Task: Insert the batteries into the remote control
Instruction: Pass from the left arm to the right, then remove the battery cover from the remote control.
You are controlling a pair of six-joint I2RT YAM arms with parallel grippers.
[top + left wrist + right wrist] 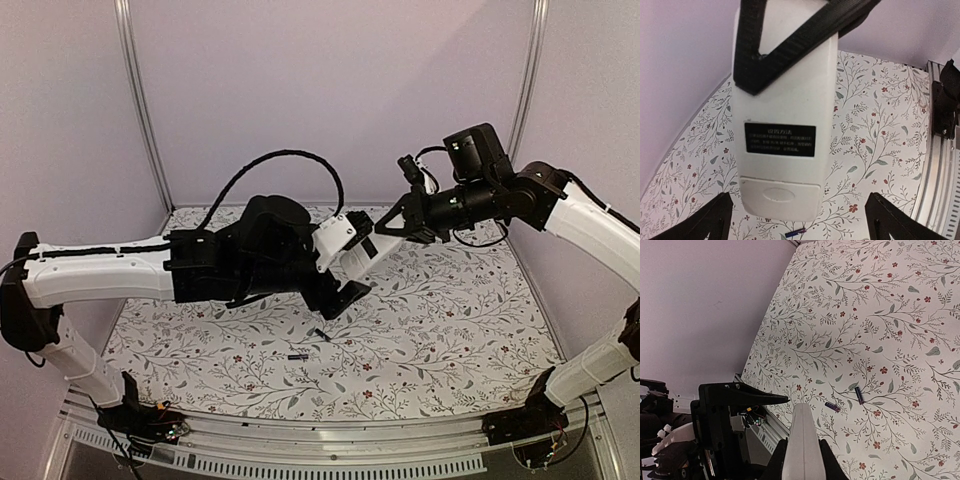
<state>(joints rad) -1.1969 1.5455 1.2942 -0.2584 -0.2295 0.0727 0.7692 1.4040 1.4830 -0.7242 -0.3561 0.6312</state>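
My right gripper [388, 230] is shut on the upper end of the white remote control [358, 256] and holds it tilted in the air above the mat. In the left wrist view the remote's plain white back [785, 90] faces the camera, with a black label and a closed cover at its lower end. My left gripper [345, 293] is open, its fingers [715, 220] wide on either side of the remote's lower end without touching it. Two dark batteries [297, 355] [320, 333] lie on the mat below. Both batteries also show in the right wrist view [832, 406] [859, 394].
The floral mat [450, 320] covers the table. A metal rail [330, 435] runs along the near edge, with the arm bases at its two ends. Lilac walls and upright posts [140, 100] enclose the back and sides.
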